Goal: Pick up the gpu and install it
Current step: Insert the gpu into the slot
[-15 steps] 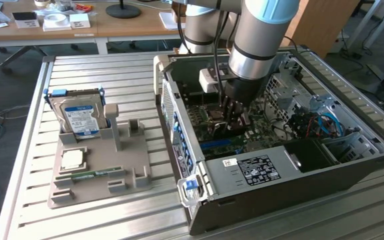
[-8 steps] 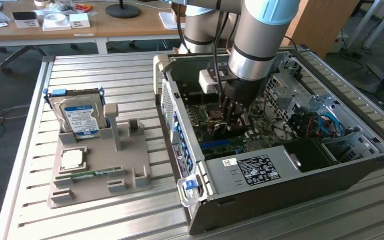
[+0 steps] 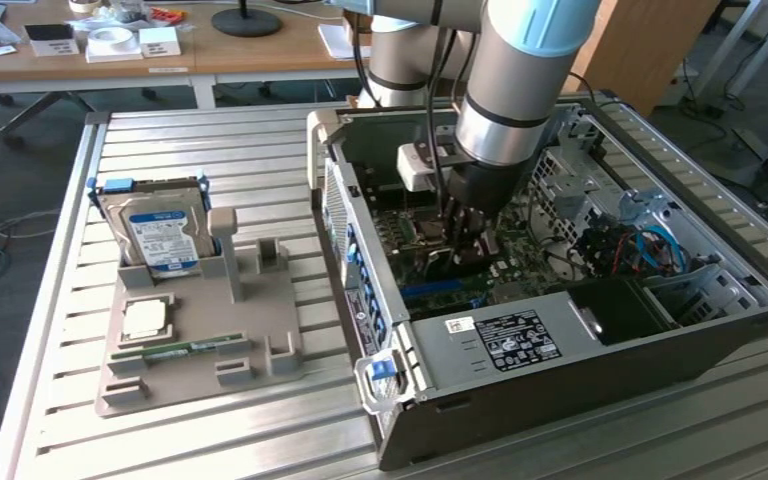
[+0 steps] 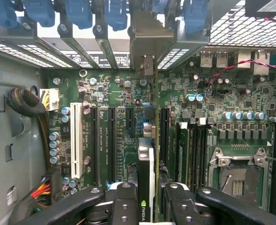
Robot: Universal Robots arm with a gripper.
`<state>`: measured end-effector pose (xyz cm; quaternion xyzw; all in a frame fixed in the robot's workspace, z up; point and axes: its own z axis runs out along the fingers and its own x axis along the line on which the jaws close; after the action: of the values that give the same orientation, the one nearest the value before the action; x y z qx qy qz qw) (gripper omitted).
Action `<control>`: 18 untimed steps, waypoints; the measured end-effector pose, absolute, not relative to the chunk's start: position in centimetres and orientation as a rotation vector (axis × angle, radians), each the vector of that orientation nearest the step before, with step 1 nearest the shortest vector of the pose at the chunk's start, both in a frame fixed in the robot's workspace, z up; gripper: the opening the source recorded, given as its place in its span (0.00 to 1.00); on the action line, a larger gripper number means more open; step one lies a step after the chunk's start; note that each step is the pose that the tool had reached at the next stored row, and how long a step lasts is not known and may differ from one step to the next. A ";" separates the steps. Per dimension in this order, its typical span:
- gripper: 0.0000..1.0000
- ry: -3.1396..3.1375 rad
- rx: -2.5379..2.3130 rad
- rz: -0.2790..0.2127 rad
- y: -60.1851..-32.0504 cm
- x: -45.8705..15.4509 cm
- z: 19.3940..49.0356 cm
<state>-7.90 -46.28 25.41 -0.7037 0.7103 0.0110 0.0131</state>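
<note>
**item:** gpu (image 4: 146,157), a thin card seen edge-on in the wrist view, with a green logo on its dark face close to the fingers.

**location:** inside the open computer case (image 3: 558,365), standing on edge over the motherboard (image 4: 124,140), among the expansion slots (image 4: 111,140) near the case's rear wall.

**holder:** gripper (image 4: 145,201) of the single arm, reaching down into the case from above. its fingers (image 4: 124,204) are clamped on the card, one against each flat face.

**orientation:** the card's long axis lies parallel to the black slots. it runs from the fingers straight toward the rear wall. the pale metal bracket (image 4: 145,44) is at that far end, against the row of rear slot openings. the card is directly between the fingers, not off to either side.

**seating:** the slot beneath is hidden by the card itself. the card looks low and close to the board, but i cannot tell whether its edge connector is pressed home.

**surroundings:**
- the case lies open side up on the slatted table (image 3: 704,440), toward the edge at the exterior view's right.
- a grey holder tray (image 3: 184,385) carrying a hard drive (image 3: 157,230) sits near the opposite edge, well apart from the gripper.
- the cpu socket (image 4: 234,178) lies on the motherboard beside the memory slots, apart from the card.
</note>
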 end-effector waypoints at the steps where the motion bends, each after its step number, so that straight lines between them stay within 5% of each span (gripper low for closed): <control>1: 0.27 2.213 -2.192 0.034 -46.3 -7.9 25.4; 18: 0.27 2.221 -2.183 0.034 -46.3 -8.0 24.9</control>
<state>-7.98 -46.31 24.88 -0.7009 0.7130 0.0110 0.0133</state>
